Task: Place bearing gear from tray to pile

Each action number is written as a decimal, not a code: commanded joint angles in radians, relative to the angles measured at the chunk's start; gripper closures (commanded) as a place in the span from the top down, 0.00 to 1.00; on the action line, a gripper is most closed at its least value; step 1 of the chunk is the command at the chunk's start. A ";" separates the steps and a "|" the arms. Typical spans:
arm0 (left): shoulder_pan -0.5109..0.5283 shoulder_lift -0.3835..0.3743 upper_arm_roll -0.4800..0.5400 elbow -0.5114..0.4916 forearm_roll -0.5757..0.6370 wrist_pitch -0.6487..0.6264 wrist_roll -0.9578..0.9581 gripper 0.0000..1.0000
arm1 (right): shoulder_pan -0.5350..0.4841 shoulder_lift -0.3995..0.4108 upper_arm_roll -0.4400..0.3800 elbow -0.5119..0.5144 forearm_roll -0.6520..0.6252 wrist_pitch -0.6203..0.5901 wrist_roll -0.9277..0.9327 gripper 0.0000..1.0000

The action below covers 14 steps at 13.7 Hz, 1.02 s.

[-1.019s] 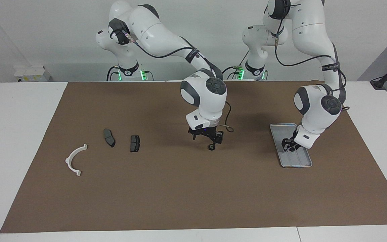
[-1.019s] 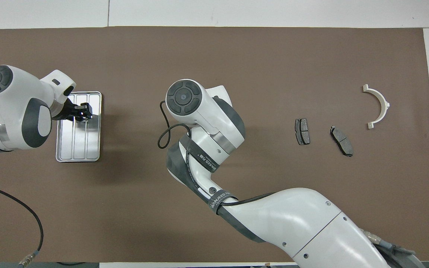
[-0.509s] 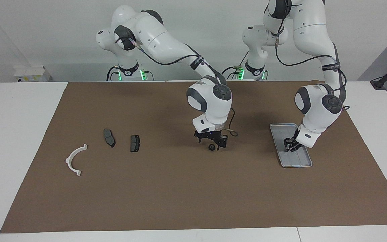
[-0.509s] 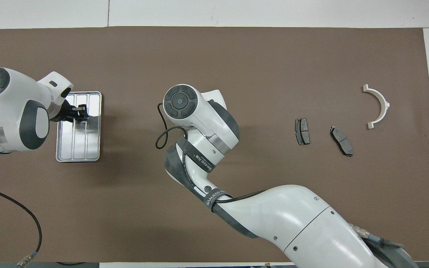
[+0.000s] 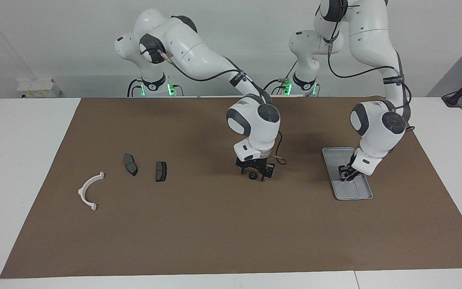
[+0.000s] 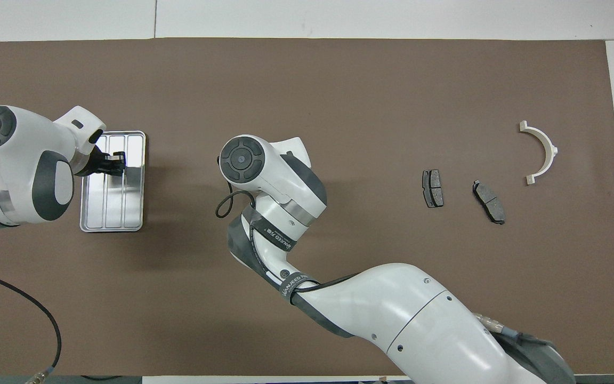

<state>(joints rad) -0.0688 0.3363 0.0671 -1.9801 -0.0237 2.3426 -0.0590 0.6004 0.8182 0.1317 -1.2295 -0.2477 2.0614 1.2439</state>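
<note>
My right gripper [image 5: 255, 175], jaws spread, straddles the small black bearing gear [image 5: 252, 176] on mid-table, well apart from the tray [image 5: 332, 154] and pile [image 5: 130, 164], so carrying remains; my left gripper [image 5: 346, 173] hovers over the tray, jaws unreadable.

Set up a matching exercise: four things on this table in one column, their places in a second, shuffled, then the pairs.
Things:
1. tray
2. white bracket
3. bearing gear
4. left gripper

Places:
A. on the mat mid-table, under the right gripper
B. on the mat's right side, beside two dark pads
C. at the left arm's end
D. low over the tray

Pairs: 1-C, 2-B, 3-A, 4-D
</note>
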 commanded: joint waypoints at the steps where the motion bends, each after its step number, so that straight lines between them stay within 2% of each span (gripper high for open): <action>1: 0.014 -0.025 -0.004 -0.042 0.010 0.017 0.010 0.00 | -0.007 0.021 0.008 0.028 -0.036 0.011 0.029 0.90; 3: 0.012 -0.026 -0.004 -0.010 0.007 -0.034 0.001 0.00 | -0.007 0.021 0.011 0.027 -0.033 0.011 0.031 0.87; 5: 0.012 -0.060 -0.004 0.038 0.004 -0.138 -0.002 0.00 | -0.002 0.022 0.011 0.027 -0.032 0.011 0.052 0.86; 7: 0.014 -0.100 -0.004 0.067 0.002 -0.228 -0.004 0.00 | -0.004 0.022 0.011 0.027 -0.032 0.011 0.049 0.80; 10: 0.014 -0.123 -0.001 0.087 0.001 -0.272 -0.008 0.00 | -0.004 0.024 0.011 0.027 -0.025 0.013 0.057 0.71; 11: 0.014 -0.123 -0.001 0.108 0.001 -0.299 -0.013 0.00 | -0.002 0.024 0.011 0.027 -0.022 0.011 0.058 0.61; 13: 0.014 -0.128 -0.001 0.142 0.001 -0.353 -0.018 0.00 | 0.001 0.024 0.012 0.027 -0.019 0.013 0.061 0.57; 14: 0.012 -0.129 -0.004 0.142 0.001 -0.356 -0.036 0.00 | 0.002 0.024 0.012 0.025 -0.021 0.013 0.066 0.52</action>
<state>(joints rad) -0.0653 0.2139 0.0715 -1.8581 -0.0240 2.0277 -0.0680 0.6020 0.8211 0.1357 -1.2224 -0.2558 2.0680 1.2695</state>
